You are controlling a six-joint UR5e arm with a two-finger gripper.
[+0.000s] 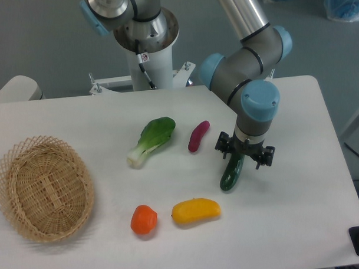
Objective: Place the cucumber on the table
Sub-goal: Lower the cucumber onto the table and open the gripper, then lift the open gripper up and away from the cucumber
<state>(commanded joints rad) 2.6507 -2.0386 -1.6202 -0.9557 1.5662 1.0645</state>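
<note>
Showing no readable labels. Hand [244, 156] hovers over the cucumber [232, 173] at its upper end, fingers open; cucumber lying flat on the desk, lower tip toward the yellow pepper [196, 210].

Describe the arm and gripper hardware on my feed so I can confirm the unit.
The arm has silver-grey tube links, dark grey joint housings and light blue round caps. The gripper is small, black and two-fingered, under a white wrist flange. A black cable with a small tag hangs down the white base column.
</note>
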